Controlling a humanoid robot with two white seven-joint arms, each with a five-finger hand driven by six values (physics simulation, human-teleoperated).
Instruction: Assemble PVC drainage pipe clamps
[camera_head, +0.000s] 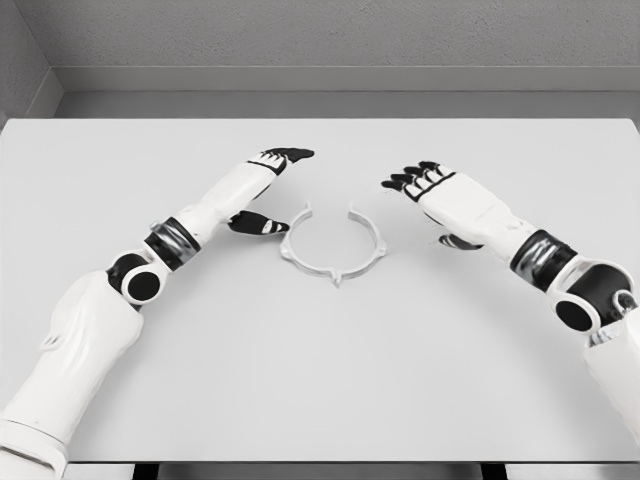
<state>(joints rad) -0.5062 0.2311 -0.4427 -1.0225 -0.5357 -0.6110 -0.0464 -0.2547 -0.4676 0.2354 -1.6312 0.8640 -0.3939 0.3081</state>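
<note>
A white PVC pipe clamp (333, 250), an open ring with its gap facing away from me and small tabs on its rim, lies flat on the table near the middle. My left hand (268, 190) hovers just left of the ring with fingers stretched out and thumb pointing toward the clamp, holding nothing. My right hand (425, 185) hangs to the right of the ring, fingers relaxed and extended toward the centre, empty too. Neither hand touches the clamp.
The white table (320, 380) spans the whole view, with its far edge against a grey wall (320, 40) and its near edge at the bottom of the picture.
</note>
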